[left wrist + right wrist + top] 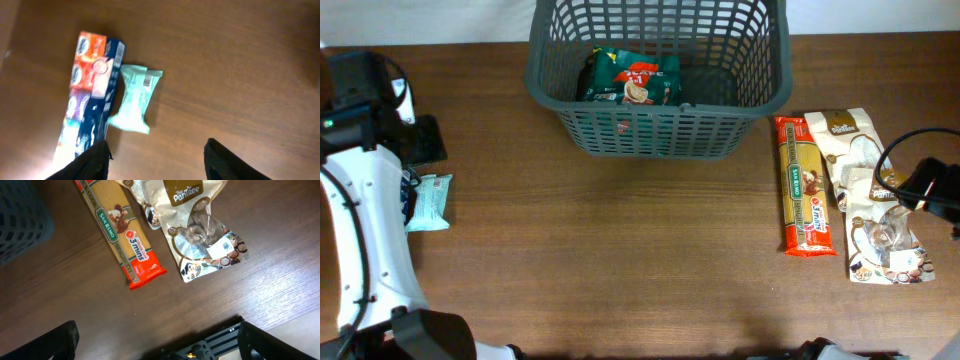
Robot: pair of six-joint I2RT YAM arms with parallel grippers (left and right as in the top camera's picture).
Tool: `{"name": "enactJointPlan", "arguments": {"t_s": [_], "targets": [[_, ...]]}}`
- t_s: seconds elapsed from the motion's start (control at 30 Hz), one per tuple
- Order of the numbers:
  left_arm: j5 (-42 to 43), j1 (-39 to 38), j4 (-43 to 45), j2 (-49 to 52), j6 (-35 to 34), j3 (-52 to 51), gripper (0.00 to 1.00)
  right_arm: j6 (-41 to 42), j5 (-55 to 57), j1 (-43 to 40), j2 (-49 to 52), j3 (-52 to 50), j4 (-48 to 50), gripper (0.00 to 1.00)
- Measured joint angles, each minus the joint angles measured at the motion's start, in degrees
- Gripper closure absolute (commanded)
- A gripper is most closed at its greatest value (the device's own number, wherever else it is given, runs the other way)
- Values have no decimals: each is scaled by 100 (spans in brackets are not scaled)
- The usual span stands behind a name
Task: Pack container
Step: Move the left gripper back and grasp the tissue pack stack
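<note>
The dark grey lattice basket (660, 130) stands at the table's back middle with a green snack packet (632, 80) inside; its corner shows in the right wrist view (20, 220). My left gripper (157, 162) is open and empty above bare wood, near a mint-green packet (135, 97) and a colourful box (90, 95). My right gripper (160, 345) is open and empty near the table's edge, below a red-ended spaghetti pack (122, 235) and a white-and-brown Pantree bag (200, 225).
In the overhead view the mint packet (428, 200) lies at the left beside my left arm (415, 140). The spaghetti pack (805, 185) and two white-brown bags (850, 145) lie at the right, partly under my right arm (930, 185).
</note>
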Motion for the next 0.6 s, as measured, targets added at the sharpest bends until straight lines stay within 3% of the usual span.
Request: {"name": "enactJointPlan", "arguments": {"t_s": [0.17,0.37,0.6], "targets": [[638,595,774,13,868,-767,42,-4,0,0,0,0,0,1],[966,1578,1593,116,1598,-1453,19,-2,0,0,0,0,0,1],[1123,2579,2186,345,2551,-2142,15,-2,0,0,0,0,0,1]]}}
